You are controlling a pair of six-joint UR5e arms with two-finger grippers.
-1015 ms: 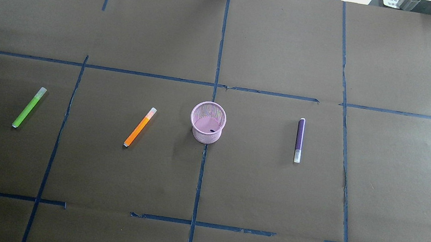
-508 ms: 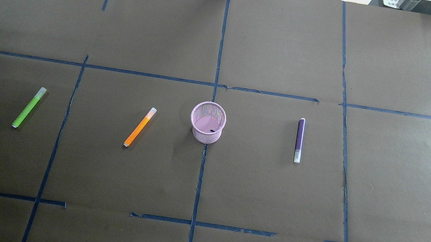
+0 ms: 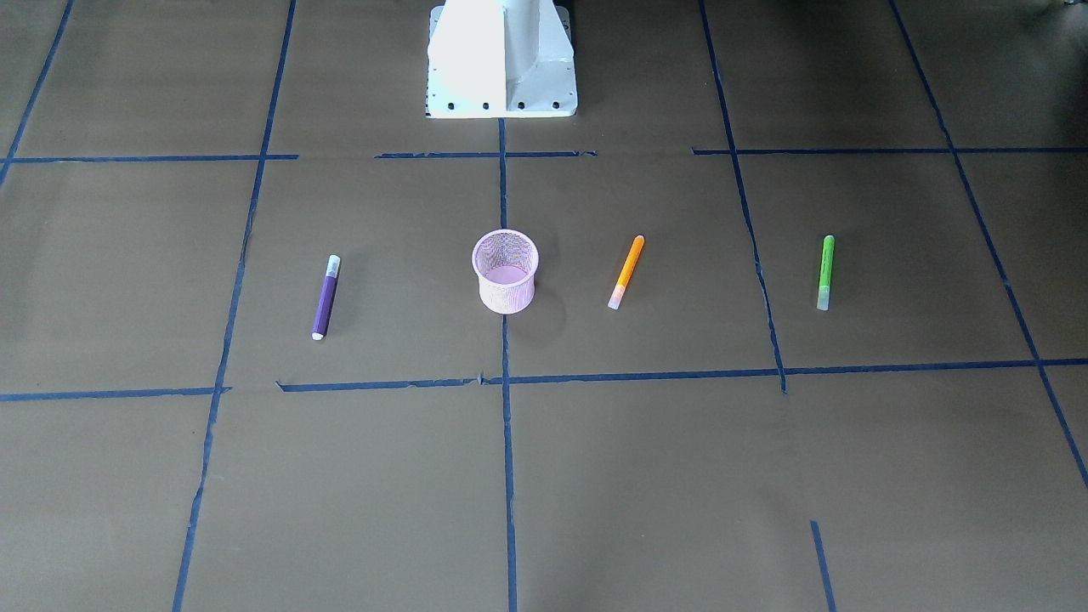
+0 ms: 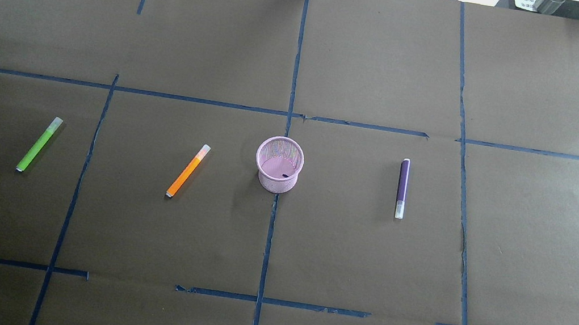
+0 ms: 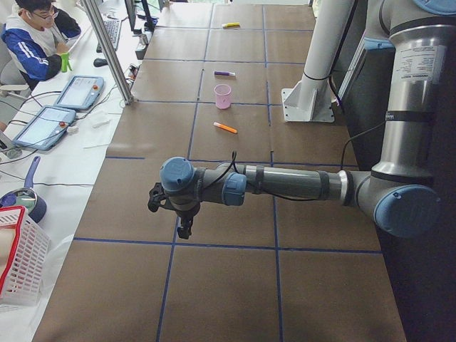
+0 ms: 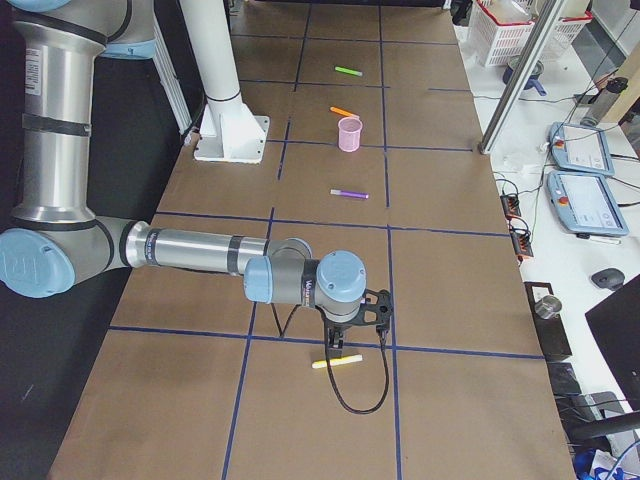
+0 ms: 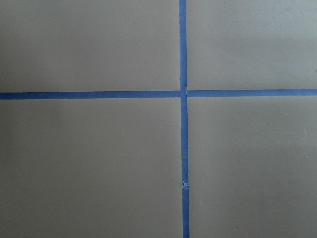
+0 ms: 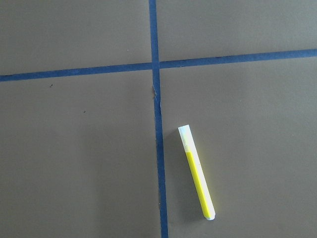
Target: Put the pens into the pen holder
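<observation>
- Two grippers showed only in the side views, both pairs of jaws wide apart.
- Left gripper [image 5: 171, 215] hung pointing down over bare brown paper at the table's left end, nothing visibly in it. Its wrist camera saw just a crossing of blue tape [image 7: 184, 148].
- Right gripper [image 6: 360, 330] hung at the table's right end, well above a yellow pen [image 8: 197, 172] and apart from it.
- Yellow pen lay flat just beside a tape line, pale cap end toward the top of the right wrist view, well apart from everything else.
- Pen holder [image 4: 277, 185] stood upright mid-table on the centre tape line, in front of the white robot base [image 3: 501, 59]. It had a small dark speck on its floor; couldn't tell what that was.
- Orange pen [image 4: 187, 171] lay flat near the holder on the robot's left, not touching it, tilted, pale end away from the robot.
- Green pen [image 4: 39, 144] lay farther left, past a tape line, at a similar tilt with its pale end also away from the robot.
- Purple pen [image 4: 402, 188] lay on the holder's right, roughly parallel to the centre line, with its pale end toward the robot.
- All four pens sat on the table [image 4: 397, 58], outside the holder.
- One person sat past the table's far edge [image 5: 32, 35], by two tablets.
</observation>
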